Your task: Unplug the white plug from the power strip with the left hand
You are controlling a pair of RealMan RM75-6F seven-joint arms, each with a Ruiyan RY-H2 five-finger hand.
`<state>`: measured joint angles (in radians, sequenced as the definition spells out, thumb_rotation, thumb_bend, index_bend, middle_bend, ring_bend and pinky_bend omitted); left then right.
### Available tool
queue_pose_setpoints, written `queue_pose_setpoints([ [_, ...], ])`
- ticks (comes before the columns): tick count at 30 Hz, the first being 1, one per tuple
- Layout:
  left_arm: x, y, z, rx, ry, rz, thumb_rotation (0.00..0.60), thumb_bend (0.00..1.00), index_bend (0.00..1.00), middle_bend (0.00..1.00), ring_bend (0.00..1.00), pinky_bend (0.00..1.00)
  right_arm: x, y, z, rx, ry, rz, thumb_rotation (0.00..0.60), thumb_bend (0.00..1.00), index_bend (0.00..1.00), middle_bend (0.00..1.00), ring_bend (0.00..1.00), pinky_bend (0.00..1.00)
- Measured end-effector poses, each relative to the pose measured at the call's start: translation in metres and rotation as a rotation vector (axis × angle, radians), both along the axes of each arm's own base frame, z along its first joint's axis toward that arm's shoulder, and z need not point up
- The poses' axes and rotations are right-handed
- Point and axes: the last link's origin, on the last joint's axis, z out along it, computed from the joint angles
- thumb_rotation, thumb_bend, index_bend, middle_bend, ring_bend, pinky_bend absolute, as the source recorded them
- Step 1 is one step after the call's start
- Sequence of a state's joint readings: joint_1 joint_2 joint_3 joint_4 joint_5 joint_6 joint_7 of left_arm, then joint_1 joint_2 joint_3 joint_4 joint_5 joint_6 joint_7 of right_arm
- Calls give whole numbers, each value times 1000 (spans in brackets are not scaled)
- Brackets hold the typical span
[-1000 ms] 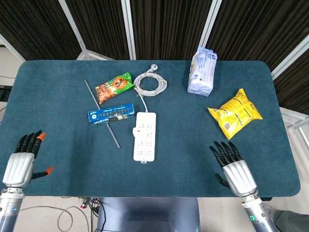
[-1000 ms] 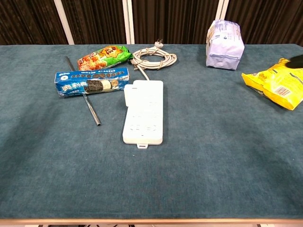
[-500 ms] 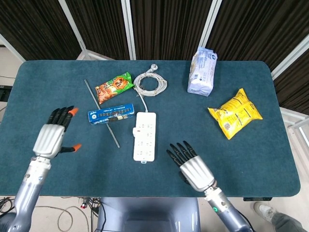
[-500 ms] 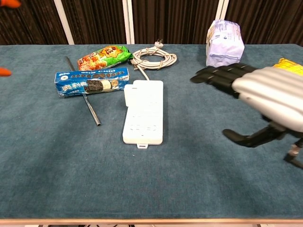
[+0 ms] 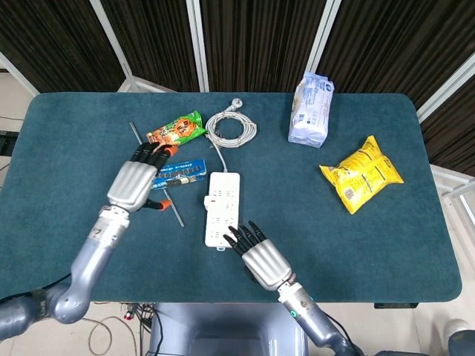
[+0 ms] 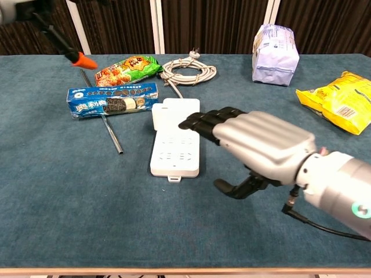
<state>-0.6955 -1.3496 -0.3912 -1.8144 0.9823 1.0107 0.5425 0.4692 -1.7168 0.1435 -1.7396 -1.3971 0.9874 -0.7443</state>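
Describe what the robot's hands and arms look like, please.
Both hands have silver metal backs and black fingers. The left hand has orange fingertips; the right hand has black ones. The arms are smooth grey tubes. The right wrist carries a thin black cable and a small green light.

- We see even, bright overhead lighting with only faint, soft shadows.
- We note sharp focus, no glare, and dark far curtains.

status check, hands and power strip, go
Left hand open, above cookie box. Right hand open beside power strip. White plug visible in strip.
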Motion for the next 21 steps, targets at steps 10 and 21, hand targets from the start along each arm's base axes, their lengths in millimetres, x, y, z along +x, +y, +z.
queue_pose_setpoints([
  [10,20,17,-35,-45,60,10,600,8,133,102,0,26,12,-7,-31,36,12,-2,600,482,0,0,0,0],
  [21,37,18,-60,-88,83,-18,600,8,135,107,1,26,17,-13,-56,67,13,-17,600,482,0,0,0,0],
])
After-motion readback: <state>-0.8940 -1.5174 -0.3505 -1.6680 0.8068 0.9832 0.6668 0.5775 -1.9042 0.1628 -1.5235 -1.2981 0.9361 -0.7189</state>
